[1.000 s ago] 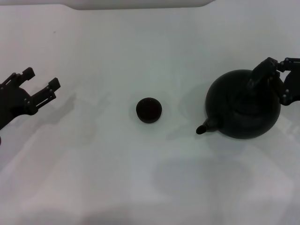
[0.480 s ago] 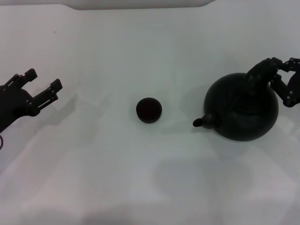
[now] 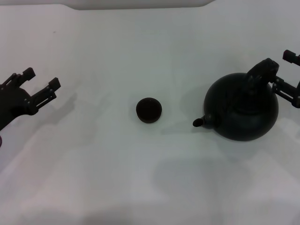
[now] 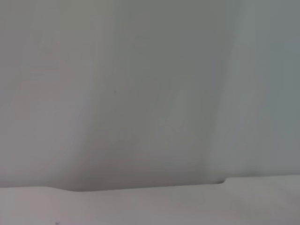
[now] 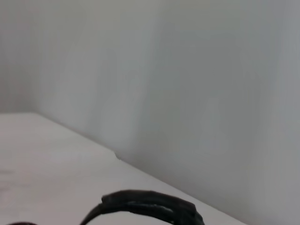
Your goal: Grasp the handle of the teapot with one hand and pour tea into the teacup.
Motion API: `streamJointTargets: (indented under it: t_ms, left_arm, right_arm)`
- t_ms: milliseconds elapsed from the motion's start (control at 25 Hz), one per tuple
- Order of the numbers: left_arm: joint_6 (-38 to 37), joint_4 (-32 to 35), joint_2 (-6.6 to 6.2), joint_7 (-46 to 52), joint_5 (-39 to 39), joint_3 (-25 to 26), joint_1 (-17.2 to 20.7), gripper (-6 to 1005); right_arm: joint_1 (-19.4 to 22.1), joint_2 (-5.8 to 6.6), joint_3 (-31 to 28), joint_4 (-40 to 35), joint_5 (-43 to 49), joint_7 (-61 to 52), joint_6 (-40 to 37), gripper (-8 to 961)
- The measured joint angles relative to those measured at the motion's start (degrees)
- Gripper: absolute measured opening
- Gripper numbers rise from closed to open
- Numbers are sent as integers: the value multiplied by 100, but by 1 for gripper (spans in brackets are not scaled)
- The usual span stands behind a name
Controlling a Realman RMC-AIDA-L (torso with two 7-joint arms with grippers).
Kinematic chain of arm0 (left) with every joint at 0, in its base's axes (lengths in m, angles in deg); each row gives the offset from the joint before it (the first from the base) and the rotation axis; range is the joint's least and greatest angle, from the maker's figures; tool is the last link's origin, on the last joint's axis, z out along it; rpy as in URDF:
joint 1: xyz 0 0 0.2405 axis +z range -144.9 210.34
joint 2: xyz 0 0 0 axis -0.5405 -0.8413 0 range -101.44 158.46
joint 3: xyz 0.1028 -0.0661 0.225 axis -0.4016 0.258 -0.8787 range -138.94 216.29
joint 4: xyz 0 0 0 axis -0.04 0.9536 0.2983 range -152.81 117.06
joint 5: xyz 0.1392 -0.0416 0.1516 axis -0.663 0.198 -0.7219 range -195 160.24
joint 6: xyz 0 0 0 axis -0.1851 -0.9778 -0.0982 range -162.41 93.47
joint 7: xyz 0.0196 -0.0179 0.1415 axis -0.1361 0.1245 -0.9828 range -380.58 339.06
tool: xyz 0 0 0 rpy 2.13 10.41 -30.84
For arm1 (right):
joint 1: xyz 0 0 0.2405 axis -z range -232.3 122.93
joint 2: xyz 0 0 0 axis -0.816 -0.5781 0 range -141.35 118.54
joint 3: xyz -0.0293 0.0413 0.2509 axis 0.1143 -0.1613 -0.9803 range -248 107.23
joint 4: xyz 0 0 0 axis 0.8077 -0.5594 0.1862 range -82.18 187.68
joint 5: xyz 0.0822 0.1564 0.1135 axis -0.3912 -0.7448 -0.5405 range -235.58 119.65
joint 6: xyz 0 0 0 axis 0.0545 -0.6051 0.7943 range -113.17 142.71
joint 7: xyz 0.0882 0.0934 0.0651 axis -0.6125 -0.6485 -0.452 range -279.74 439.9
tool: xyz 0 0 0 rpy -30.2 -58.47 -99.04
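While the teapot [image 3: 241, 111] sits on the white desk [image 3: 140, 178] at the robot's right, spout [image 3: 202, 122] aimed toward the middle, the teacup [image 3: 149, 110] stands alone near the centre, well apart from the pot. Handle [image 3: 257, 77] arches up over the pot's top; the right wrist view shows its black ribbed hoop [image 5: 150, 206] low in the picture against a pale wall. Right end effector [image 3: 286, 74] is at the far right edge beside the handle's upper end: fingers spread apart, one finger [image 3: 290, 57] clear of the handle, the other linkage just beside it. Not clamped on the handle; whether any part touches it can't be told. Left end effector [image 3: 41, 78] hovers over the desk on the far left, fingers apart, holding nothing, well away from cup and pot. Left wrist view shows only blank pale surface.
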Motion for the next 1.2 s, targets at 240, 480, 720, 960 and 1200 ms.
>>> streamJointTargets:
  t_ms: [240, 480, 720, 960, 1200]
  left_arm:
    - [-7, -1, 2, -93, 181, 11, 50, 847]
    - [219, 12, -5, -510, 1070, 16, 347, 856]
    - [600, 61, -23, -908, 1821, 246, 576, 855]
    - [790, 17, -22, -912, 1787, 446, 499, 856]
    - [586, 116, -38, -629, 1473, 449, 435, 856]
  right_arm:
    - [-4, 12, -390, 373, 7, -17, -500, 623]
    - [-34, -1, -1694, 1110, -3, 19, -1188, 881]
    - [-423, 13, -3631, 2466, -5, 591, -1829, 879]
    - [-812, -31, -4464, 3384, -119, 1864, -2291, 878]
    - [-1122, -30, -4523, 3749, -347, 2128, -1968, 876]
